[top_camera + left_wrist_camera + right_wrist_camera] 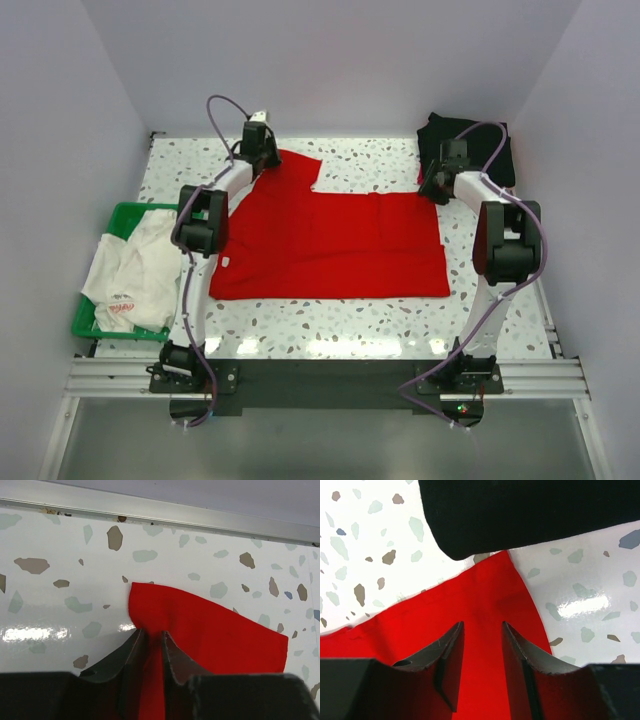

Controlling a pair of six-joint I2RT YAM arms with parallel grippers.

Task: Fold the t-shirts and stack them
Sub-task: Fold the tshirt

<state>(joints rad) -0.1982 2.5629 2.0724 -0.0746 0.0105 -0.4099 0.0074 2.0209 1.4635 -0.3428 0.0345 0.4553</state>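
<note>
Jaws of the left gripper [150, 634] pinched nearly together on a far sleeve of the red t-shirt [330, 245], spread flat between the arms; the right gripper [482, 626] sat part-open astride the far hem corner, grip impossible to call. First fold, I judged: next, both lift evenly together.

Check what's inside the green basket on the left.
A white shirt with small red print fills the green basket, rumpled and spilling over its left rim. Anything under the shirt, including the basket's floor, is covered and can't be seen.
</note>
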